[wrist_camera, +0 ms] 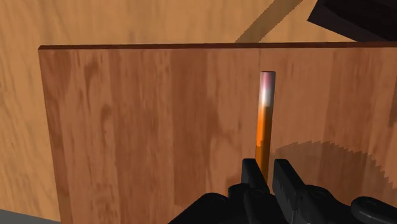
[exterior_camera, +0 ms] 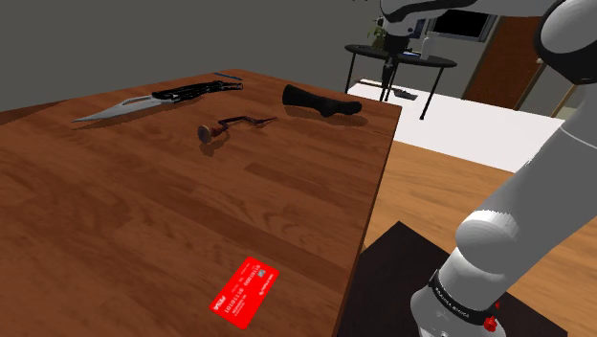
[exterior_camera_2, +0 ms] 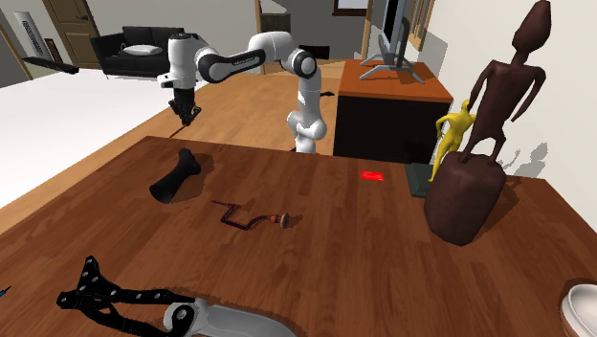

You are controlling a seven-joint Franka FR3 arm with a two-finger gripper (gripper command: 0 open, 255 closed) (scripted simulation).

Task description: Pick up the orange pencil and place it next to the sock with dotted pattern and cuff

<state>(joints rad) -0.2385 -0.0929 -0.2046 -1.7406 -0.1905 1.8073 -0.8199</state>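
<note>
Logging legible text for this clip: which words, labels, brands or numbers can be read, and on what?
Nothing reads clearly.
White print on the red card: too small.
White lettering on the black band at the arm's base: too blurred.
No print on the orange pencil in the hand.

The table is reddish wood, its grain showing under a smooth, faint sheen. The pencil in my matt black fingers is glossy orange with a bright highlight. Upper left of the shoulder view, the knife has a polished metal blade; the sock is dull black.
</note>
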